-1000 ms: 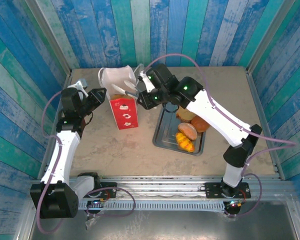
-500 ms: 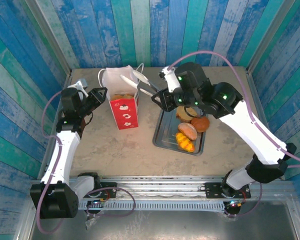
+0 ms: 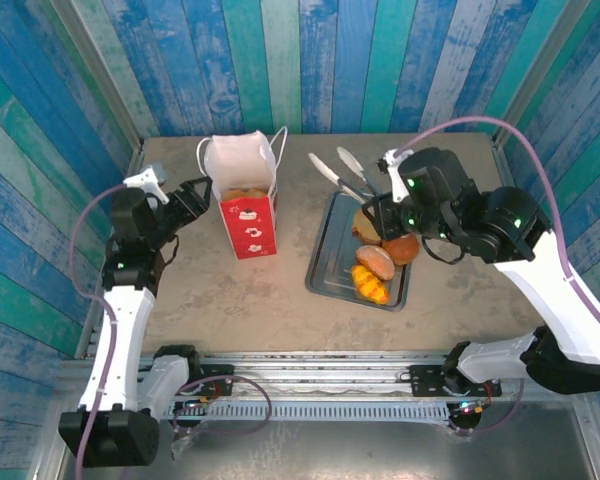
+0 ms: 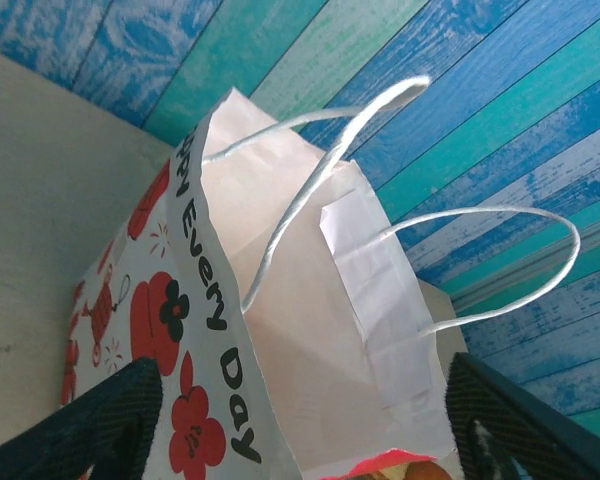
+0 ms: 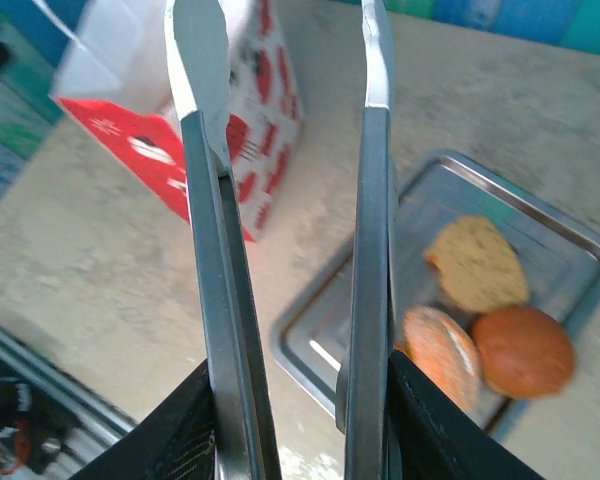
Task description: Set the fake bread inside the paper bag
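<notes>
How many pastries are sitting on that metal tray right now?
4. On the tray: a tan piece at the far end, a brown bun beside it, an orange bun nearer, a yellow twisted roll nearest. Others may be hidden.

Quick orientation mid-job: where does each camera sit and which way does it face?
Top external: above and behind the bases, looking down on the table; shows left gripper at the paper bag, right gripper holding tongs near the tray.
Left wrist: faces the bag's open top and blue wall; own fingers at bottom corners.
Right wrist: looks along the tongs to the tray's bread; own fingers at bottom.
Shared: all three show the bag.
</notes>
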`<action>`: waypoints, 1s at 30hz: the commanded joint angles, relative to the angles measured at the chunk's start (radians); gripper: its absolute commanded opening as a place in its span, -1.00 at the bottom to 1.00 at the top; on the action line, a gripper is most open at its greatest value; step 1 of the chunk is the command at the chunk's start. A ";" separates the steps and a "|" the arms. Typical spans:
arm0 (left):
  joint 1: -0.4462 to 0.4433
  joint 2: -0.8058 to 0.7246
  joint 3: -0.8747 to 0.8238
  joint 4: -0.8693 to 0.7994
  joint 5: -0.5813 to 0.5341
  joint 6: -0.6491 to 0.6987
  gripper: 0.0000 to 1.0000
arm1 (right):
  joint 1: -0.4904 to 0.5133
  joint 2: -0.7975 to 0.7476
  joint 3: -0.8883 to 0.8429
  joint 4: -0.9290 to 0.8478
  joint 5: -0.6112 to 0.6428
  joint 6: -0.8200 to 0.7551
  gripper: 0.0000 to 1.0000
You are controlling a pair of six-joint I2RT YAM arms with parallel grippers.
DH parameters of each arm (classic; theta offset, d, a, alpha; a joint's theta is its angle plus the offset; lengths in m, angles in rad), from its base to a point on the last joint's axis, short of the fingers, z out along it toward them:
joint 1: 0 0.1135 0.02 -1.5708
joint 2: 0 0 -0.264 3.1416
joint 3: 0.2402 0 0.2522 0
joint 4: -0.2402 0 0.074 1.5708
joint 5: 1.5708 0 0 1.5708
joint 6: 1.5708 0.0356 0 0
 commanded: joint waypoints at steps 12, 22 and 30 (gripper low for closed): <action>0.003 -0.197 -0.100 -0.153 -0.163 0.123 0.83 | -0.078 0.132 -0.148 -0.244 0.228 -0.056 -0.18; 0.003 -0.186 -0.112 -0.158 -0.192 0.146 0.87 | -0.075 0.463 -0.021 -0.366 0.309 -0.127 -0.19; 0.003 -0.182 -0.137 -0.115 -0.188 0.122 0.90 | -0.069 0.622 0.039 -0.348 0.329 -0.193 -0.19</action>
